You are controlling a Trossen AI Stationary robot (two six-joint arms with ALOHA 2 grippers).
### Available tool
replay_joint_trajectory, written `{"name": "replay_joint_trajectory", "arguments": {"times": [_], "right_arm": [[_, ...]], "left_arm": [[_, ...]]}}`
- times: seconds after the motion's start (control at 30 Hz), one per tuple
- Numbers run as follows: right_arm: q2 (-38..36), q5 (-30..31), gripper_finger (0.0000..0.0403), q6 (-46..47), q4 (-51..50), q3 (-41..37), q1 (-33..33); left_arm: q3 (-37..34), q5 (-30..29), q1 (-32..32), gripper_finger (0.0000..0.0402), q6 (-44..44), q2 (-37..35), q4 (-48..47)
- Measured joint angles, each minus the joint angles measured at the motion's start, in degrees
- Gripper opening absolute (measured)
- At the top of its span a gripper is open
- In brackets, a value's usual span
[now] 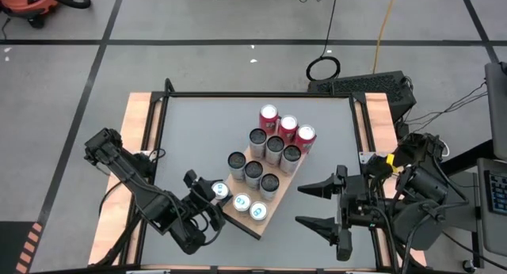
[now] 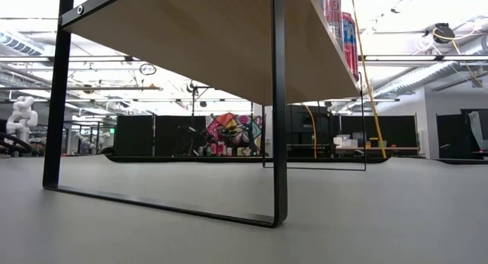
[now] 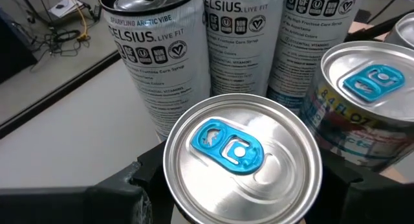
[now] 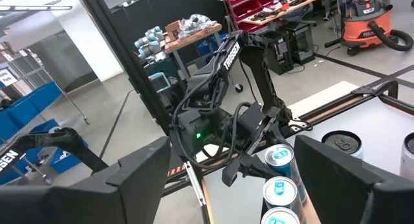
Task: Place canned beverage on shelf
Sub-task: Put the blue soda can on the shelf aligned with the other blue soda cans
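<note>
At lower centre of the high view, the left gripper (image 1: 215, 196) pinches a short silver can (image 1: 219, 190) with a blue tab, held at the near-left edge of the shelf (image 1: 238, 219); the left wrist view shows its lid (image 3: 242, 158) between the dark fingers. A full can is probably fairly heavy, stiff-walled and smooth, so it could slip; a hold low around the round wall, kept upright, seems safest. Two matching cans (image 1: 249, 207) stand just beside it on the board, with darker tall cans (image 1: 263, 159) and red ones (image 1: 286, 123) behind. At lower right, the right gripper (image 1: 314, 204) waits spread wide over the grey table (image 1: 198, 131). Beyond the table lies a workshop floor with cables.
</note>
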Motion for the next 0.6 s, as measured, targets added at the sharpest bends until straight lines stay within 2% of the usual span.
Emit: {"name": "replay_joint_trajectory", "arguments": {"times": [0.4, 0.6], "right_arm": [[0.0, 0.17, 0.0302, -0.11, -0.02, 0.0, 0.0], [0.02, 0.2, 0.0302, -0.31, 0.01, 0.0, 0.0]], "left_arm": [[0.11, 2.17, 0.86, 0.0243, 1.69, -0.02, 1.32], [0.09, 3.02, 0.81, 0.0279, 1.9, -0.02, 1.24]]}}
